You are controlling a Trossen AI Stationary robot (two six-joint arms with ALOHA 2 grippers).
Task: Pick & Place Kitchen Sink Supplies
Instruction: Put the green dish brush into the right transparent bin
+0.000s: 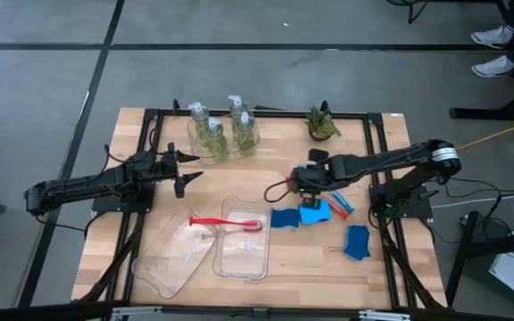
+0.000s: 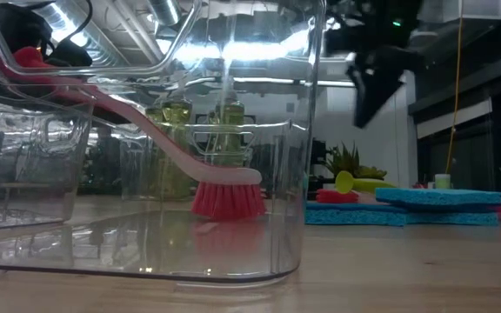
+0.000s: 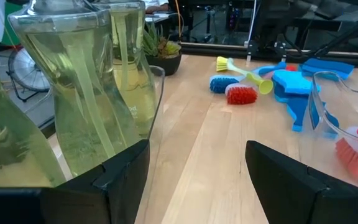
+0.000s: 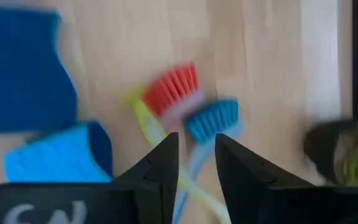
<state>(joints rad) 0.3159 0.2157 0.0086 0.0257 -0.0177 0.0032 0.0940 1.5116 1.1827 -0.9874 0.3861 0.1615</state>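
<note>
Red, blue and yellow-green long-handled plastic brushes (image 4: 188, 121) lie crossed just below the right gripper (image 4: 196, 155), its fingers narrowed with nothing between; closing here risks snagging several handles; the left gripper (image 3: 197, 168) waits spread beside the clear pump bottles (image 3: 86, 87).

Glossy clear plastic tray (image 1: 244, 259); matt pale wood table (image 1: 302, 267); sponges (image 1: 357, 242) porous-looking, perhaps foam.

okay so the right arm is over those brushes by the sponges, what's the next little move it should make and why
Probably lower the right end effector straight down. It hangs above the crossed handles of the blue brush and yellow-green brush, fingers narrowly apart and holding nothing. The red brush already lies in the clear tray; the left end effector waits open by the bottles.
</note>
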